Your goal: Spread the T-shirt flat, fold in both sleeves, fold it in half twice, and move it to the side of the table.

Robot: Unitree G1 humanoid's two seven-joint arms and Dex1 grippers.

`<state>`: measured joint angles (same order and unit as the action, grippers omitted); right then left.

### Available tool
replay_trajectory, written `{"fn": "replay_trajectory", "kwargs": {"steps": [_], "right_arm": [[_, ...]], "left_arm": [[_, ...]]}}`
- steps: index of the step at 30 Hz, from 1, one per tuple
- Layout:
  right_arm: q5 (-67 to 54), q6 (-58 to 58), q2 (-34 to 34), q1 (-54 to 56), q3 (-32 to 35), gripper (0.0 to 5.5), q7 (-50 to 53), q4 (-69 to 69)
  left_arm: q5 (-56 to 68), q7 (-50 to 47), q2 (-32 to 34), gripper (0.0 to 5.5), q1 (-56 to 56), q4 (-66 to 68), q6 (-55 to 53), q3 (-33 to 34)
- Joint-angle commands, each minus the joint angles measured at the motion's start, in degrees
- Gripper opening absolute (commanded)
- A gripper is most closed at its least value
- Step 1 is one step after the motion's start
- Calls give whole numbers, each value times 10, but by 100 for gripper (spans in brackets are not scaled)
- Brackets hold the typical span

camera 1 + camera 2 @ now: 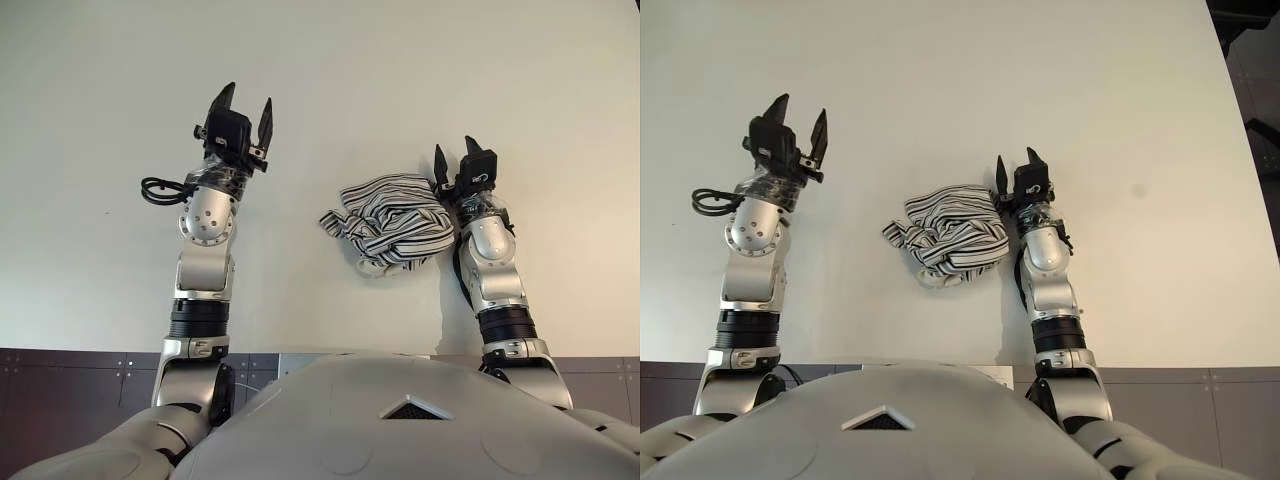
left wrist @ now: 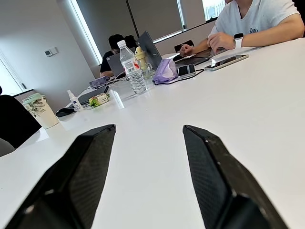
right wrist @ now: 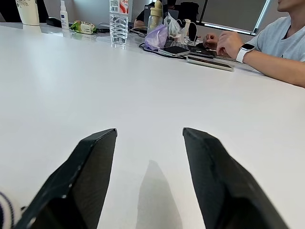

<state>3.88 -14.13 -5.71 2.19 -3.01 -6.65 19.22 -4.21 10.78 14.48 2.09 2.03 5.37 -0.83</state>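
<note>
The T-shirt (image 1: 392, 222) has narrow black and white stripes, and its bands run in several directions across the crumpled cloth. The table (image 1: 400, 70) is plain white. The left gripper (image 1: 247, 95) and the right gripper (image 1: 454, 146) are both matt black. The bottle (image 2: 131, 67) is clear with a white cap, the soft bundle (image 2: 165, 70) is pale purple, and the cup (image 2: 42, 109) is white with a green leaf print.

1. A clear water bottle (image 2: 132, 69) stands upright at the far end.
2. Just beside it lies a crumpled purple thing (image 2: 165, 71), perhaps a bag.
3. An open laptop (image 2: 148, 45) stands just behind both.
4. A phone (image 2: 228, 62) lies flat, apart from them.
5. A patterned cup (image 2: 42, 110), a small spray bottle (image 2: 74, 101) and a green packet (image 2: 99, 99) sit near one another.
6. A white thermostat (image 2: 49, 51) sits on the wall (image 2: 28, 38) behind.
</note>
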Motion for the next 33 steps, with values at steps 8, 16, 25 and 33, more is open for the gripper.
{"fn": "replay_trajectory", "kwargs": {"steps": [8,16,25,33], "right_arm": [[-32,31,3,4,14,255,-9,-72],[-218,239,-331,-58,-2,255,-450,-388],[-205,230,-508,-117,-28,255,-655,-391],[-153,204,-440,-113,-99,255,-601,-396]], "left_arm": [[17,16,3,261,-12,1,-5,10],[41,304,196,261,-105,-185,-31,-80],[-83,348,211,261,-72,-168,41,-216],[-115,330,181,261,-36,-115,69,-254]]}}
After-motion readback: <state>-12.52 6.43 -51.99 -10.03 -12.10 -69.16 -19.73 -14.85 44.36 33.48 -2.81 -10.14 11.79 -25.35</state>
